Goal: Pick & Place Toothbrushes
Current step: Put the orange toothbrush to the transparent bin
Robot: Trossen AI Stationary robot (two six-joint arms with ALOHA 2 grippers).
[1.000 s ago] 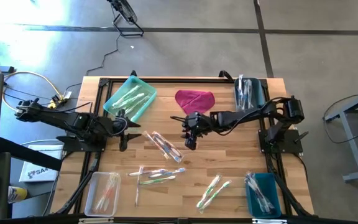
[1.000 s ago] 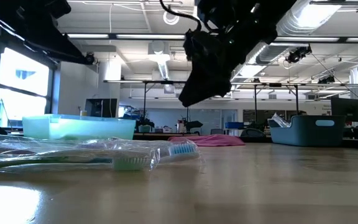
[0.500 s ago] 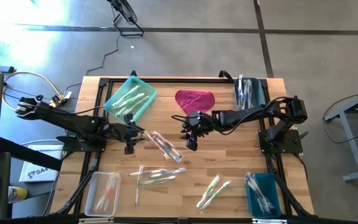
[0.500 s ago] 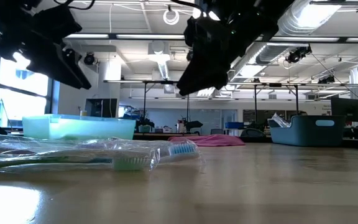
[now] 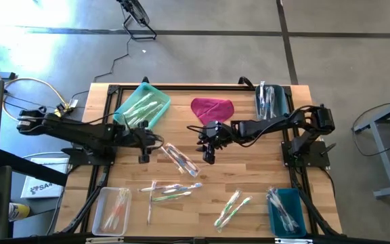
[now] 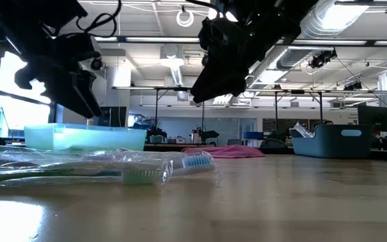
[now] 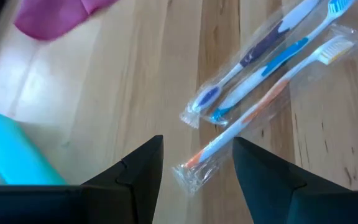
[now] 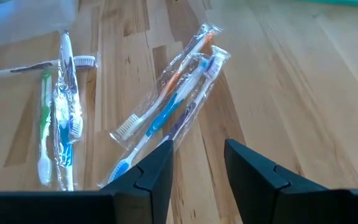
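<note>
Toothbrushes (image 5: 179,158) partly beyond frame edge between two empty, parted pincers: left (image 5: 143,156), right (image 5: 208,156).

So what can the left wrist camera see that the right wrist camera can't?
Only the left wrist view shows the magenta cloth.

Only the right wrist view shows a second bunch of toothbrushes with green and blue handles, farther along the table, and the corner of a clear bin.

Both show the same pack of three wrapped toothbrushes with orange, blue and purple handles on the wooden table, plus each arm's own open end effector, left and right.
</note>
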